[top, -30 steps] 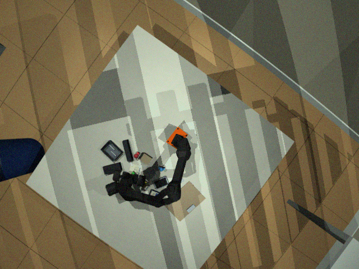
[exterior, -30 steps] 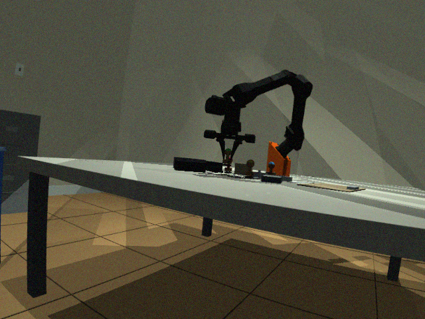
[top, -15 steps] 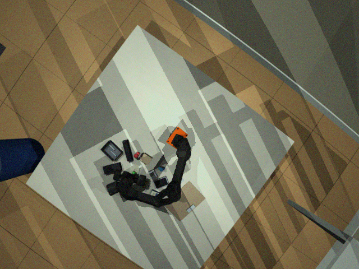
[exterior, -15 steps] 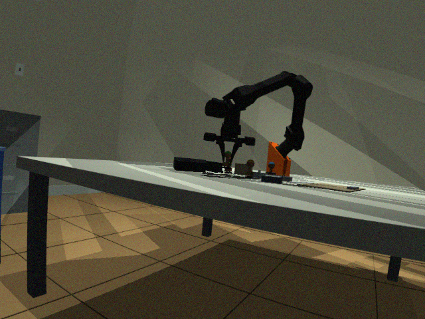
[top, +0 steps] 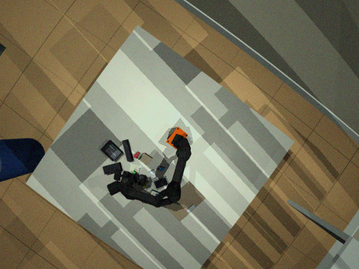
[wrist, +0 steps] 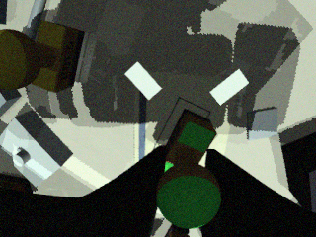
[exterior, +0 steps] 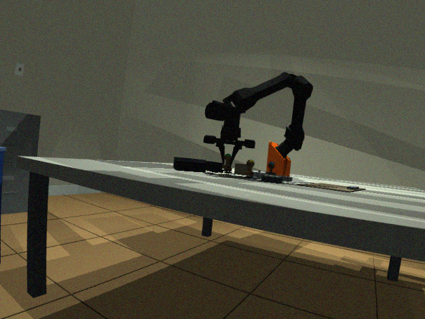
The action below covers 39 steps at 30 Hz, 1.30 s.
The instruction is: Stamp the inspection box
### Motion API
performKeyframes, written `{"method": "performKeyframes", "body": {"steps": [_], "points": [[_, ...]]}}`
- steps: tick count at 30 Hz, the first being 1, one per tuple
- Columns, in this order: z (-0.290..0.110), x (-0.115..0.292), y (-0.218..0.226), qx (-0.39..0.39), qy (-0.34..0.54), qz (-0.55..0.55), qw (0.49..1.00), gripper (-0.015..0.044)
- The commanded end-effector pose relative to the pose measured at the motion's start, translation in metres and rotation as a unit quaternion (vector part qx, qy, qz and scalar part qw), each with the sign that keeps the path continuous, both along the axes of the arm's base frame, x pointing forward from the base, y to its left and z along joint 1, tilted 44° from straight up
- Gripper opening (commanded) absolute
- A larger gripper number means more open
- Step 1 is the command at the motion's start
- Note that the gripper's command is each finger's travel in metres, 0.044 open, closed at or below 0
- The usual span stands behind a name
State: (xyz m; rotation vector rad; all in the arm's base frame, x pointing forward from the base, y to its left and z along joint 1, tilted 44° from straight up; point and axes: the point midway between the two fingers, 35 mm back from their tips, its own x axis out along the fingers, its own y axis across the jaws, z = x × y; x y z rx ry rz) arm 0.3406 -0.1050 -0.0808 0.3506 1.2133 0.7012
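Note:
My gripper (top: 134, 177) (exterior: 227, 161) (wrist: 186, 154) is shut on the brown stamp with the green knob (exterior: 228, 156) (wrist: 189, 201) and a green label. Its lettering is not legible. The stamp's base is low over the pale card (wrist: 224, 139), at a thin-lined box (wrist: 194, 105) that it partly covers. Whether the base touches the card cannot be told. Heavy shadow lies over the card, and the stamp's underside is hidden. A flat black pad-like case (top: 160, 182) (exterior: 271, 179) lies on the bench; its contents are unclear.
A yellow-knobbed stamp (exterior: 250, 163) (wrist: 17, 59) stands nearby, and a blue-knobbed one (top: 160, 168) (exterior: 271, 165) farther off. A pale block (wrist: 32, 148) is at the wrist view's left. A black tray (top: 112, 150) and a long black block (top: 127, 150) lie beyond the card.

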Motion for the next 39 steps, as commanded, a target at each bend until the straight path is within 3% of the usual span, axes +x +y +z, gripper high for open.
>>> {"method": "performKeyframes", "body": {"steps": [1,39], "points": [[-0.0024,-0.0005,0.0037,0.004,0.002,-0.002,1.000,0.0000],[-0.0091,0.0007,0.0105,0.004,0.002,-0.003,1.000,0.0000]]}}
